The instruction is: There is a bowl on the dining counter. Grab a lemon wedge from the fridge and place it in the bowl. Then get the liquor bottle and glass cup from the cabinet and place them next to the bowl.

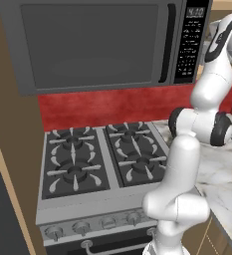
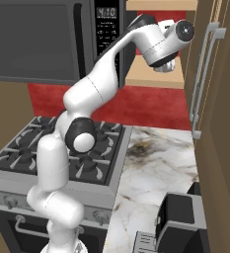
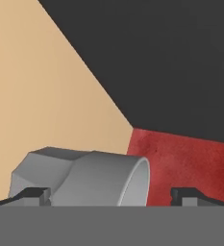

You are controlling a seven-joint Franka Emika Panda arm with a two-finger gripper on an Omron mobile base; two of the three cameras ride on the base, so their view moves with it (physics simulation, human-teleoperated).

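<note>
The glass cup point(image 3: 96, 180), a translucent grey tumbler, lies low in the hand view with its open rim toward the picture's right. My gripper point(image 3: 111, 196) is open. Its left fingertip point(image 3: 34, 194) is close by the cup's base, and the right fingertip point(image 3: 188, 194) stands apart from the rim, so the cup sits between them unheld. In the right base view my hand point(image 2: 166, 62) reaches into the tan wood cabinet point(image 2: 153, 79) just right of the microwave. The bowl, lemon wedge, liquor bottle, fridge and dining counter are out of view.
The dark grey microwave point(image 1: 97, 45) hangs over a gas stove point(image 1: 102, 159), close to my forearm. A red backsplash point(image 2: 151, 106) runs behind. A tall wood door with long bar handles point(image 2: 205, 74) stands at the right. A dark appliance point(image 2: 180, 217) sits on the marbled worktop point(image 2: 158, 163).
</note>
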